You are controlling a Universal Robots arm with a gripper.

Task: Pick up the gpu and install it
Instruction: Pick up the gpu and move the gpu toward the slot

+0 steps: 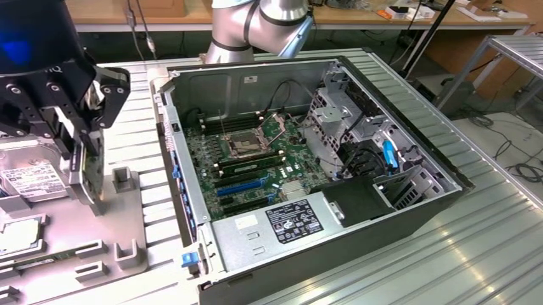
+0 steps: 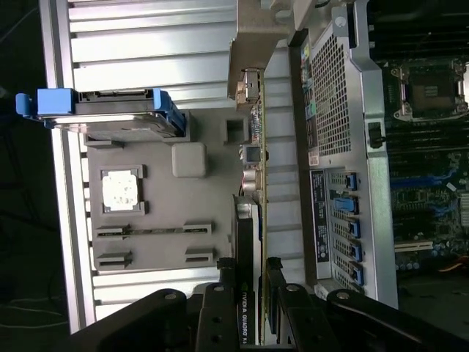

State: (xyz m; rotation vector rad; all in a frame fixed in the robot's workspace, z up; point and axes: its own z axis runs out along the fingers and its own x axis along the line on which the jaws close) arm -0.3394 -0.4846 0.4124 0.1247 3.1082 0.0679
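- Exterior view gives you the open computer case (image 1: pixel 357 254) lying on its side on the ribbed metal table (image 1: pixel 475 254). Its motherboard (image 1: pixel 254 159) is exposed and the power supply (image 1: pixel 271 225) sits at the near end.
- Toward the exterior view's left you have the grey parts tray (image 1: pixel 76 248), just beside the case.
- Over that tray hangs the black gripper (image 1: pixel 85 159). In the wrist view you can see the gripper (image 2: pixel 253 275) opening around the gpu (image 2: pixel 256 183), one finger on each flat face.
- Your gpu (image 1: pixel 89 184) stands on edge, upright, at the side of the tray nearest the case. You cannot tell whether its lower edge touches the tray.
- On the tray, you can see the hard drive (image 1: pixel 30 178) with its white label; in the wrist view the hard drive (image 2: pixel 117 114) shows a blue carrier.
- Near the hard drive, you find the CPU (image 2: pixel 121 189) in its square pocket.
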